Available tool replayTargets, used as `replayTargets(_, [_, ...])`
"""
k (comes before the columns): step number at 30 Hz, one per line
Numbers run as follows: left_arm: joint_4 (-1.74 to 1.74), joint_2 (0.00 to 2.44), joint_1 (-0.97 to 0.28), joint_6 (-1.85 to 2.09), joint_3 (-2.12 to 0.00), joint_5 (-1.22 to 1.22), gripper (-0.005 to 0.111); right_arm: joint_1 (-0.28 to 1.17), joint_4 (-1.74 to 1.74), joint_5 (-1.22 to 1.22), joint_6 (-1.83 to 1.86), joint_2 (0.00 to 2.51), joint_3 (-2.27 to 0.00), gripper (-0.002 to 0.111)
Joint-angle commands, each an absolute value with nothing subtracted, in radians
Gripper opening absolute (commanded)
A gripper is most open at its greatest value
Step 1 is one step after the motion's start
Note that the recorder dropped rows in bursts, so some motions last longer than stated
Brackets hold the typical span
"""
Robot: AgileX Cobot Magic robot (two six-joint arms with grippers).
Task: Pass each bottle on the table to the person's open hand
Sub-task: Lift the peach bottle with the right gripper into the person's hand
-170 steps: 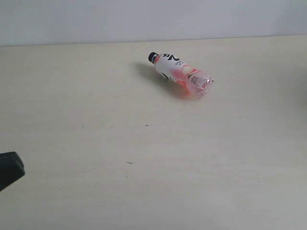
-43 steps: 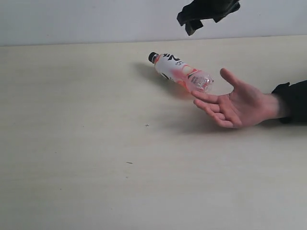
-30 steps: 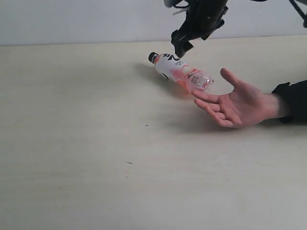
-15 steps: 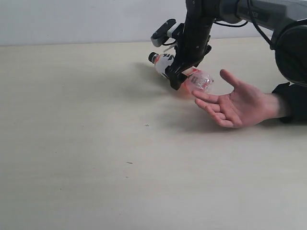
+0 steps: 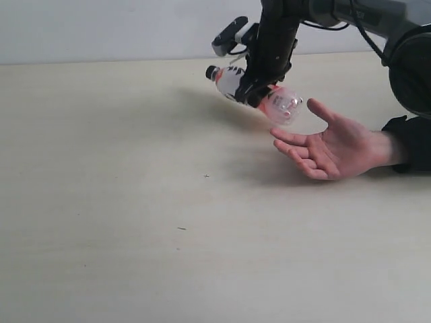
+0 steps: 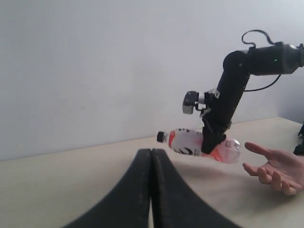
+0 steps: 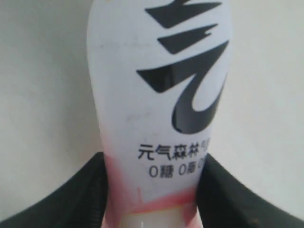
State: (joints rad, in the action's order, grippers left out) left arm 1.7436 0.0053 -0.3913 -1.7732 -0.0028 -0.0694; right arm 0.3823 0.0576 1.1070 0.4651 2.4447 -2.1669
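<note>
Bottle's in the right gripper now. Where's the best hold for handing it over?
Mid-body, jaws across the label, from above: the bottle hangs roughly level, so the right gripper straddling its round waist leaves the clear base free toward the hand.

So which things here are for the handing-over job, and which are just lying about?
For the job: pink bottle, right claw gripping it, person's open hand, table.
Just about: left claw, shut and idle; dark speck on the table; wall.
</note>
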Motion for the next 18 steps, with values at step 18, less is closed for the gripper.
replayTargets(18, [1.744, 0.0, -0.388, -1.78, 0.0, -0.072, 0.001, 0.355, 0.052, 1.221, 0.13, 1.886, -1.912, 0.0])
